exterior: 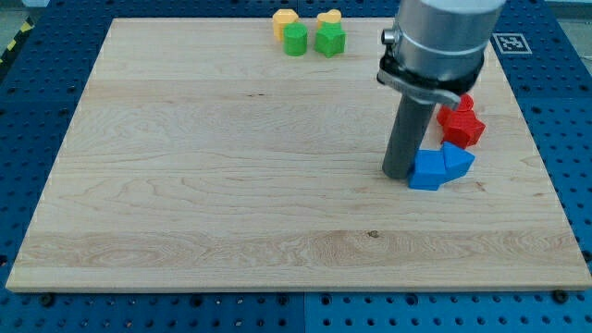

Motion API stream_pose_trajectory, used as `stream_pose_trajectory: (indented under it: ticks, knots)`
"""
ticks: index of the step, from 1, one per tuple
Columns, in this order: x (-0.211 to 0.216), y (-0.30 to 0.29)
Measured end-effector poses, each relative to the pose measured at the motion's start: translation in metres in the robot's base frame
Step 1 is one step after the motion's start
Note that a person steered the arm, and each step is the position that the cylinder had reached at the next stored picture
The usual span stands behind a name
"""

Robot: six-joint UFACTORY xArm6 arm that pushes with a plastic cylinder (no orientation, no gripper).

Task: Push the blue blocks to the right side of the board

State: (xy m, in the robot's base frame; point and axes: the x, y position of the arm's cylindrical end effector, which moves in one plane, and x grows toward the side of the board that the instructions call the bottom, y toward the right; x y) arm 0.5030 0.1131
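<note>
Two blue blocks touch each other at the view's right: a blue cube (426,171) and a blue angular block (458,159) just right of it. My tip (399,174) rests on the board against the cube's left side. The rod rises from it into the grey arm body at the view's top.
A red star-shaped block (461,125) sits just above the blue blocks, with another red block (466,102) partly hidden behind the arm. At the view's top are a yellow block (285,19), a yellow heart (328,17), a green cylinder (295,40) and a green star (329,40). The wooden board (231,185) ends close to the right.
</note>
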Motion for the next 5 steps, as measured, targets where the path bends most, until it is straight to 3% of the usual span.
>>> stream_pose_trajectory:
  ticks: [2,3,4,5]
  knots:
    - [0.040,-0.010]
    - [0.024,-0.046]
    - [-0.011,-0.048]
    - [-0.015,-0.018]
